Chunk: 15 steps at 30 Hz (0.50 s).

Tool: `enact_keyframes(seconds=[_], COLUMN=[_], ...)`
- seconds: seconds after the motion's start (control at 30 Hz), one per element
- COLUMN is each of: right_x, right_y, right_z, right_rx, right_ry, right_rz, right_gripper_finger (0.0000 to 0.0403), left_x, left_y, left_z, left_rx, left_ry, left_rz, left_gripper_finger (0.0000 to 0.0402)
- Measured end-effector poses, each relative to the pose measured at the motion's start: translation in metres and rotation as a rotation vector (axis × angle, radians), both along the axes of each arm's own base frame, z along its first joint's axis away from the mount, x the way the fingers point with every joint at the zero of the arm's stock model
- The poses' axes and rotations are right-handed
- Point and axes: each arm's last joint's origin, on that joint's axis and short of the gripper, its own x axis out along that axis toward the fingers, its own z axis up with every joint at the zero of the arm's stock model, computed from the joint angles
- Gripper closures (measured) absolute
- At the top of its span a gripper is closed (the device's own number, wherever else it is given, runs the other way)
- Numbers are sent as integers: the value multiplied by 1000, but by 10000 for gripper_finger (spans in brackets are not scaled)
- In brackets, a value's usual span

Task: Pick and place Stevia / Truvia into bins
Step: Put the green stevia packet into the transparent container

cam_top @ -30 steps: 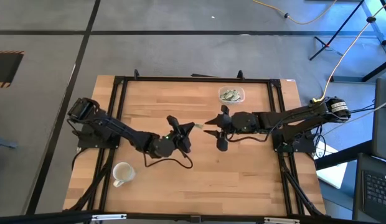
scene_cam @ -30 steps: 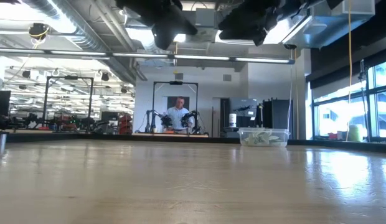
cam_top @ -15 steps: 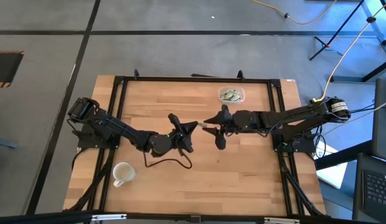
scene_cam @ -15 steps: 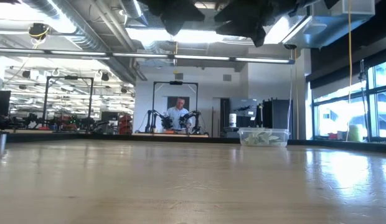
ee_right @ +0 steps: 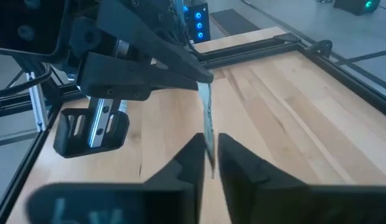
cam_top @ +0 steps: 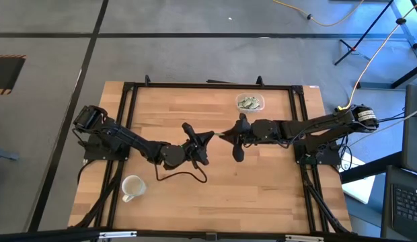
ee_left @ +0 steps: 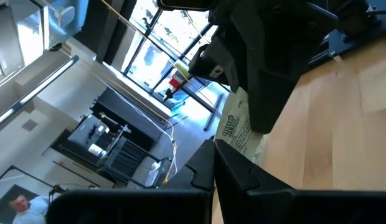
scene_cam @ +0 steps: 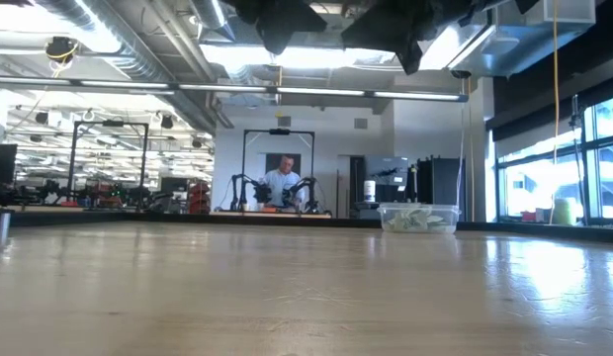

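Above the middle of the wooden surface (cam_top: 215, 195), a handover between the arms is being carried out. The right pincer (ee_right: 208, 163), spread wide a second ago, has been brought in around the lower edge of a Stevia sachet (ee_right: 205, 118), with the two fingers now seen close on either side of it; whether it is yet firmly gripped cannot be told. The left pincer (cam_top: 207, 137) is clamped on the sachet's other end, and in the left wrist view the printed paper (ee_left: 238, 127) is seen running between the two tools. The transfer is judged nearly complete: release by the left arm is still owed. The clear bin (cam_top: 249, 102), already holding sachets, stands at the far edge, near the right arm. A white mug (cam_top: 132, 187) stands unused.
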Motion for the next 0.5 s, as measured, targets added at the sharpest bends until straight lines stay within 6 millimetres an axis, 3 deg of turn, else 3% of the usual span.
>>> enact_keyframes(seconds=[0.13,0.27,0.5], right_x=[0,0,-1], right_y=[0,0,-3], right_z=[0,0,0], right_rx=[-1,7,2], right_ry=[1,0,7], right_rz=[0,-3,-10], right_gripper_finger=[393,395,399], left_x=[0,0,-3], left_y=[0,0,-1], left_z=[-1,-1,-1], left_rx=[3,9,-30], left_ry=[8,15,-20], left_rz=[1,1,82], left_gripper_finger=[399,389,315])
